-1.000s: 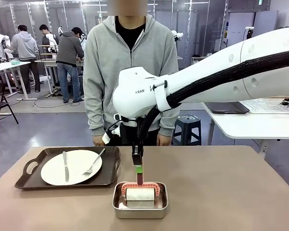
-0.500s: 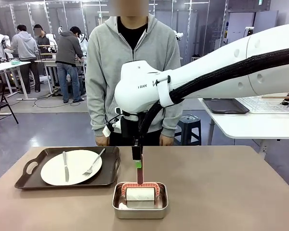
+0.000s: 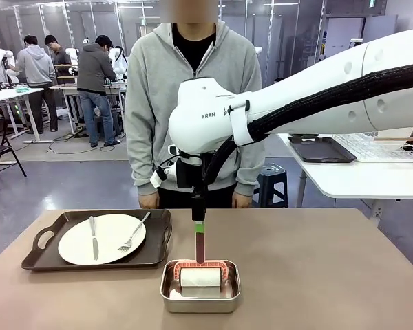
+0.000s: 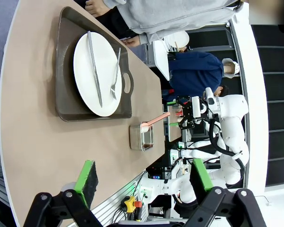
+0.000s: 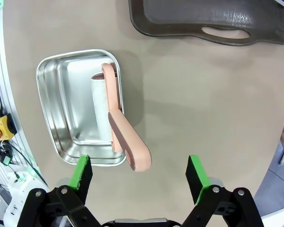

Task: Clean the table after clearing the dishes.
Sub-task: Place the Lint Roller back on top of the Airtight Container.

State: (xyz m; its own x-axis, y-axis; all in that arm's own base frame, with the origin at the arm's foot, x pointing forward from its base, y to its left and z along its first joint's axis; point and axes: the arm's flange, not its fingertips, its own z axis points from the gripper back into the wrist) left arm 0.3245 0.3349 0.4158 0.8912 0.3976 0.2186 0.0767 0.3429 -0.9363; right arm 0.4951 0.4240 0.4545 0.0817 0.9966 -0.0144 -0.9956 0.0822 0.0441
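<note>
1. The right arm's jaws stand wide open above the silver metal pan [image 3: 199,304] and grip nothing. Its green pads [image 5: 80,174] flank the tip of the pink handle [image 5: 128,142] and touch neither side of it.
2. The lint roller [image 3: 199,277] lies in the pan at the middle of the desk's [image 3: 330,275] near edge, with its handle rising upright toward the jaws.
3. The left arm's jaws are also spread wide and empty, with their pads [image 4: 87,177] well apart from the dishes.
4. A dark brown tray [image 3: 89,265] sits on the desk's left part, near the pan but not touching it.
5. The tray carries 1 white plate [image 3: 76,244], with a knife [image 3: 93,237] and a fork [image 3: 134,234] lying on it.
6. A person [image 3: 193,103] stands at the far side.
</note>
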